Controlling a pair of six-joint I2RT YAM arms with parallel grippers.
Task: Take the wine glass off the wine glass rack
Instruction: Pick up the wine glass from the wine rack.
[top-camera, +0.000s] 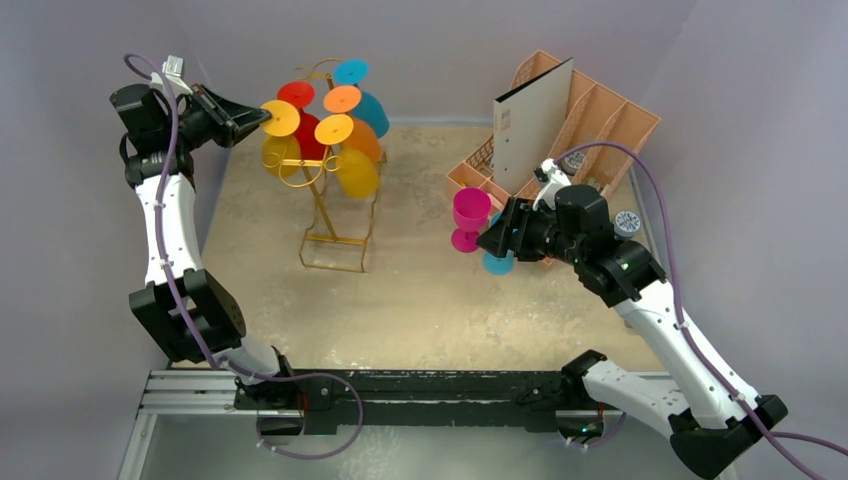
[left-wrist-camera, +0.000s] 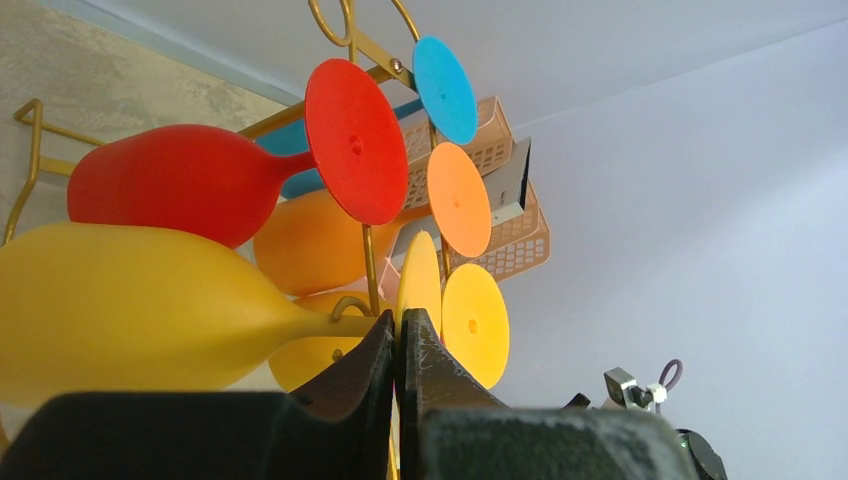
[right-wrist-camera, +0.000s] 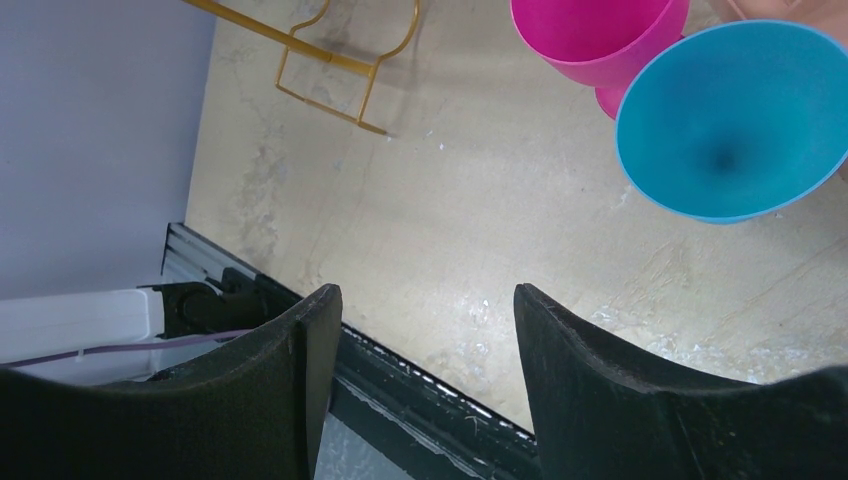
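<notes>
At the tall gold wire rack (top-camera: 325, 208), a yellow plastic wine glass (left-wrist-camera: 130, 310) was clamped by its foot in the left gripper (left-wrist-camera: 398, 325), unhooking likely needed next.

Yellow wine glass (left-wrist-camera: 130, 310) — upside down, stem hooked on gold wire wine glass rack (top-camera: 325, 212) — upright, far-left.

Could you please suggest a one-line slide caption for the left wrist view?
Left gripper shut on the foot of a yellow wine glass hanging on the gold wine glass rack.
</notes>
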